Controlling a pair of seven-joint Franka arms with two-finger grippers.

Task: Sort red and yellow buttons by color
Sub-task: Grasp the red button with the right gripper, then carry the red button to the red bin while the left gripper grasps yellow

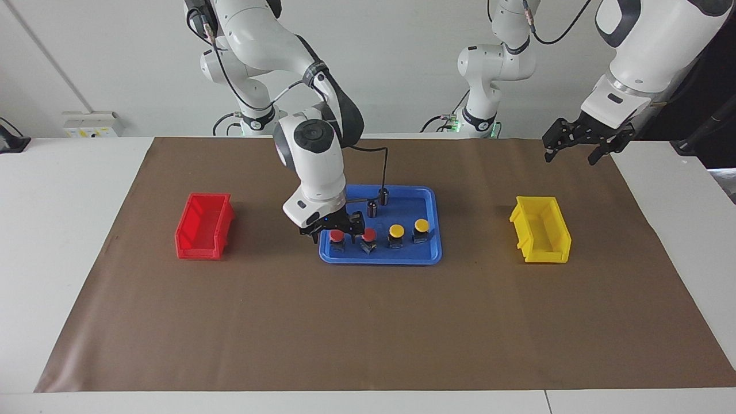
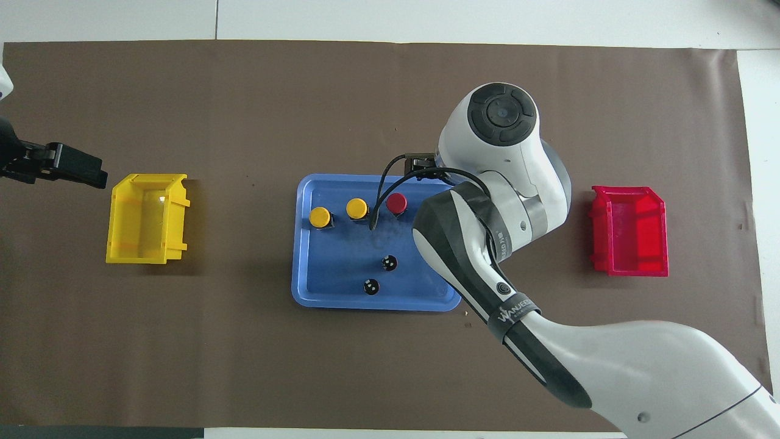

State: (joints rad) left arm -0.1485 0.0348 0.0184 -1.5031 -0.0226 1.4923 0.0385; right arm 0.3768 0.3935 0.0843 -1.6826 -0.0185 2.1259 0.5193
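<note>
While your right gripper (image 1: 336,233) hung low over the blue tray (image 1: 434,230), its fingers stood apart, still above the end red button (image 1: 337,236) — the one at the tray's corner toward the right arm's end of the table. Nothing was held yet; the fingertips had not yet reached the button's black base. That button was hidden under the arm in the overhead view.

On the tray, the second red button (image 1: 368,234) stood just beside the first, then the two yellow buttons (image 1: 396,231) in the same row. Two dark cylinders (image 1: 372,208) sat on the tray nearer to the robots.

The red bin (image 1: 204,226) lay off the tray toward the right arm's end, the yellow bin (image 1: 540,229) toward the left arm's end; both looked empty. Your left gripper (image 1: 581,144) waited, fingers spread, above the mat near the yellow bin.

You appeared to be at the first pick. Next would likely come lowering and closing squarely on the button — clear of its neighbour — then lifting.
</note>
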